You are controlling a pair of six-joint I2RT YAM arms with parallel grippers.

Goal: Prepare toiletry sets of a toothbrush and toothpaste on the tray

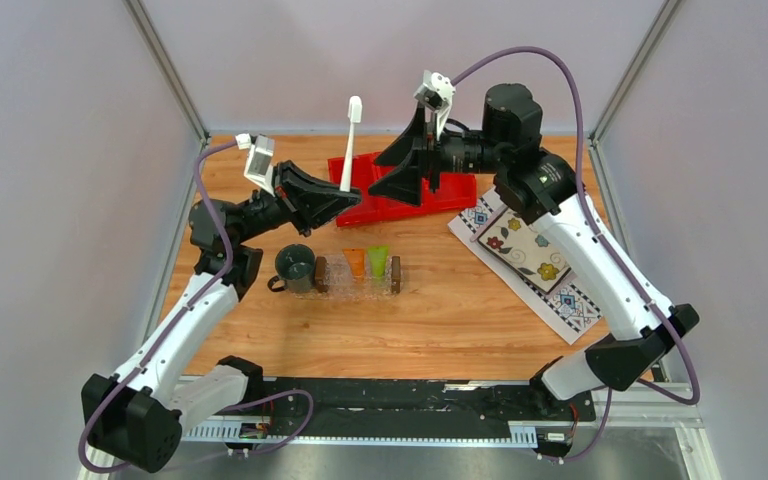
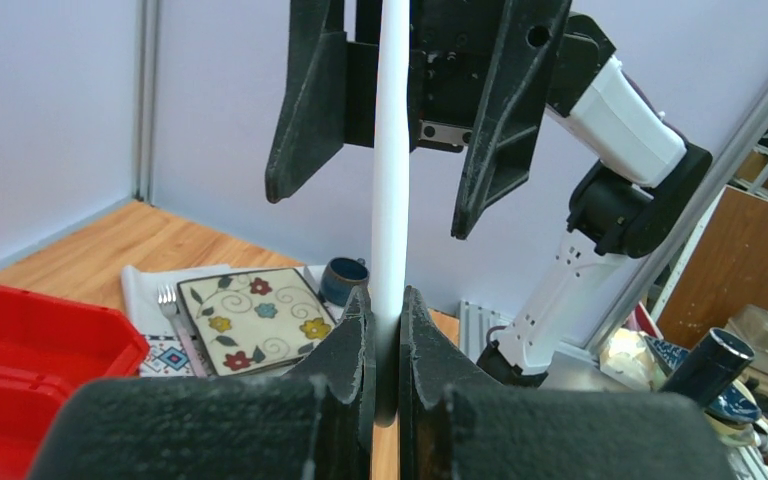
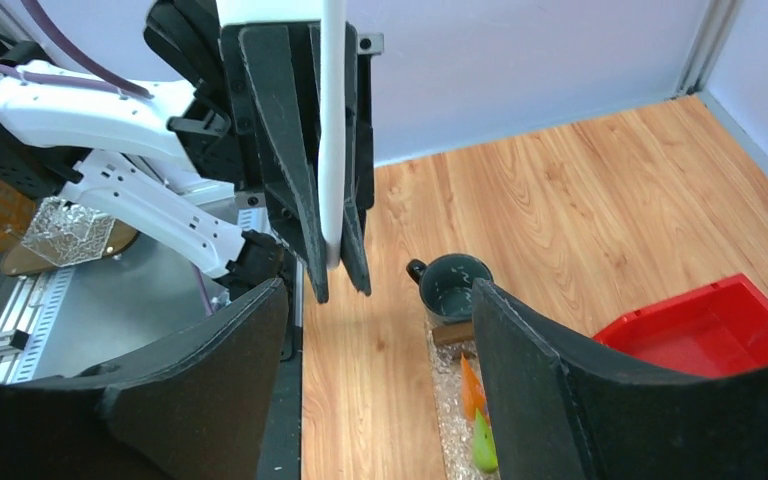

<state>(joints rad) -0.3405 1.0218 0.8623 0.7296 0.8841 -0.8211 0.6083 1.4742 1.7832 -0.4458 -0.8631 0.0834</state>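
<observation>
The left arm (image 1: 175,340) rises from the lower left and bends right, so the left gripper (image 1: 343,198) sits just left of centre. It is pinched narrow on the lower handle of the slim all-white toothbrush (image 1: 350,145), held upright with the bristles on top, probably to offer the free upper handle for a handover. Below, on the wooden worktop (image 1: 440,310), a dark grey-green mug (image 1: 295,266) stands just beside the small clear plastic tray (image 1: 338,288), where 2 toothpastes, the orange tube (image 1: 355,262) and the lime green tube (image 1: 378,260), stand side by side; the toothbrush looks like the missing piece. Over the red bin (image 1: 390,212), the right gripper (image 1: 378,180) faces the toothbrush, jaws wide and empty. The right arm (image 1: 600,270) arches up from the lower right, its forearm turned left.
</observation>
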